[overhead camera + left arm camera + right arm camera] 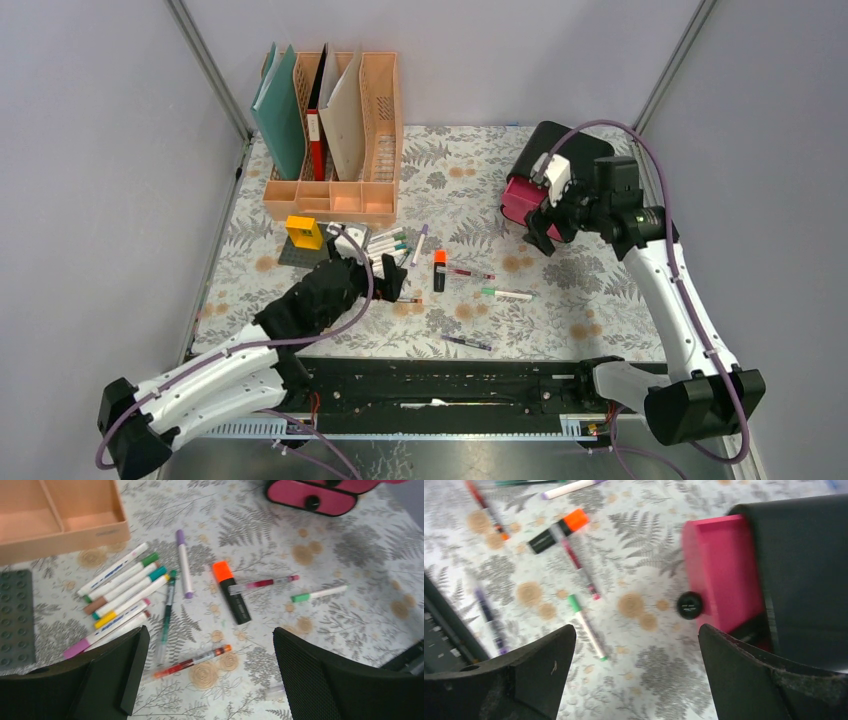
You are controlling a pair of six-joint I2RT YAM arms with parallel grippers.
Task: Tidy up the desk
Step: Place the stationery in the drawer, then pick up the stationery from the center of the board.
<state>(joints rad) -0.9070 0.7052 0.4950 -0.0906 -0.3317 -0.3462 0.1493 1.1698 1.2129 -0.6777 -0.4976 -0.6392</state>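
The desk (560,300) is a white cloth printed with ferns and tan flowers. My left gripper (207,645) hangs open over an orange-red pen (192,661), with a bundle of markers (120,597) just beyond its left finger. A black highlighter with an orange cap (231,592), a pink pen (265,583) and a green-capped pen (320,593) lie mid-desk. My right gripper (636,640) is open and empty just in front of the pink drawer (724,575), near its black knob (689,605).
A peach file rack (335,130) with folders stands at the back left. The black drawer box (560,160) is at the back right. A yellow block (304,232) sits on a grey baseplate (15,617). A purple pen (467,343) lies near the front edge.
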